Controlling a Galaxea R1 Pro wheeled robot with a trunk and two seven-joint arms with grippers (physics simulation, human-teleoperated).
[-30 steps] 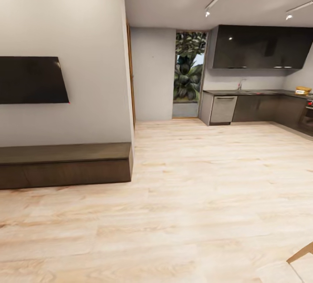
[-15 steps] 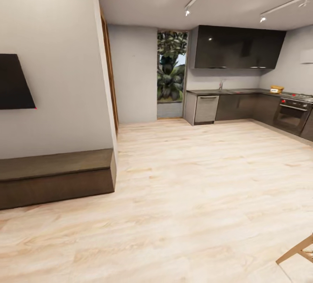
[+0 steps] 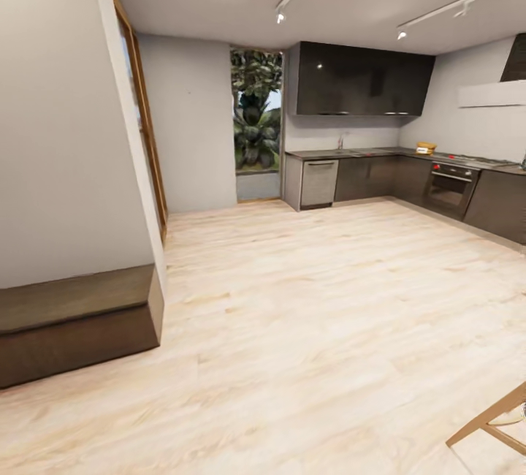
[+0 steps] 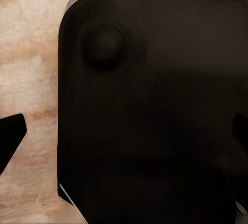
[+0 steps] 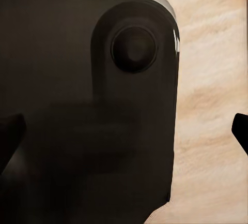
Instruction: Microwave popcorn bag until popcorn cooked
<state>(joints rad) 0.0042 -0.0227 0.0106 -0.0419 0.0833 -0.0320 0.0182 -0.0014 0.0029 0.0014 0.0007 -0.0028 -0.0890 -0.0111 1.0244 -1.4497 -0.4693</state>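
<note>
Popcorn bag [image 3: 426,147] is seen far off on the worktop [image 3: 380,152], near its corner; judged light and soft, best gripped at the rim; both jaws are spread, empty.

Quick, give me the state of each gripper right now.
Left gripper: jaws open, holding nothing.
Right gripper: jaws open, holding nothing.

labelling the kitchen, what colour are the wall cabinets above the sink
Glossy black wall cabinets, clearest in the head view.
</note>
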